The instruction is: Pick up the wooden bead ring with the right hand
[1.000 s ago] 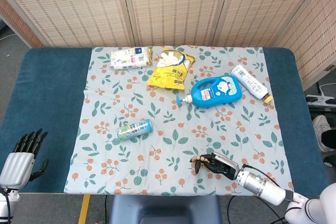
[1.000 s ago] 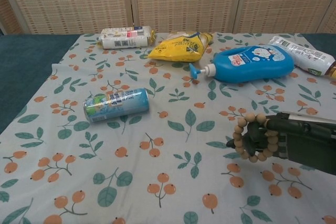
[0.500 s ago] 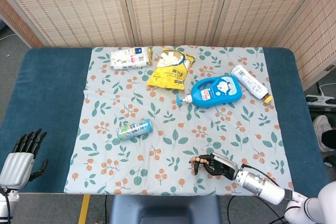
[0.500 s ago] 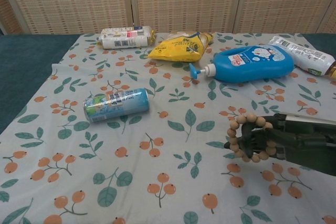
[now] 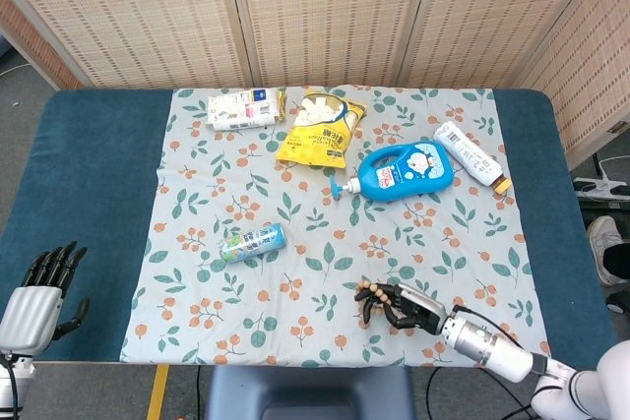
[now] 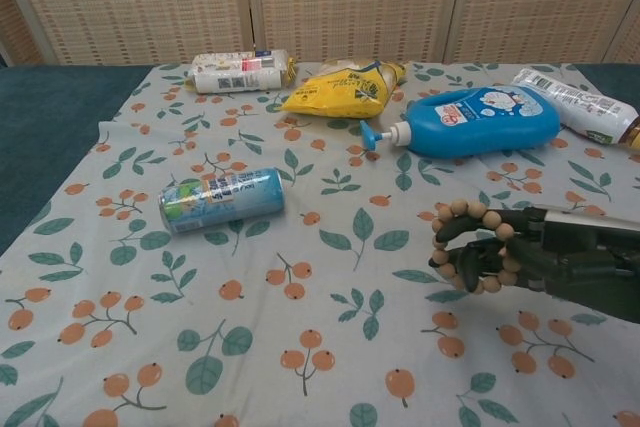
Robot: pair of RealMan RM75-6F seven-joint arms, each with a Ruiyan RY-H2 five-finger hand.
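Left hand (image 5: 39, 292) hovers at the table's near-left corner above the blue table cover (image 5: 89, 174), off the floral cloth (image 5: 197, 243); fingers apart and extended, holding nothing. Only head view shows it.

On the cloth, left to right: white packet (image 5: 244, 108) at the far edge, teal can (image 5: 252, 243) lying on its side mid-left, yellow snack bag (image 5: 317, 128) just right of the packet, blue pump bottle (image 5: 404, 171) on its side with nozzle pointing left, white bottle (image 5: 472, 156) lying near the cloth's right edge.

Right hand (image 6: 500, 252) comes in from the near right, fingers curled through and around the wooden bead ring (image 6: 464, 245). The ring is gripped, standing roughly upright on the fingers; in chest view it appears lifted off the cloth, over the near-right part. Head view puts it at (image 5: 371, 296), near the front edge.
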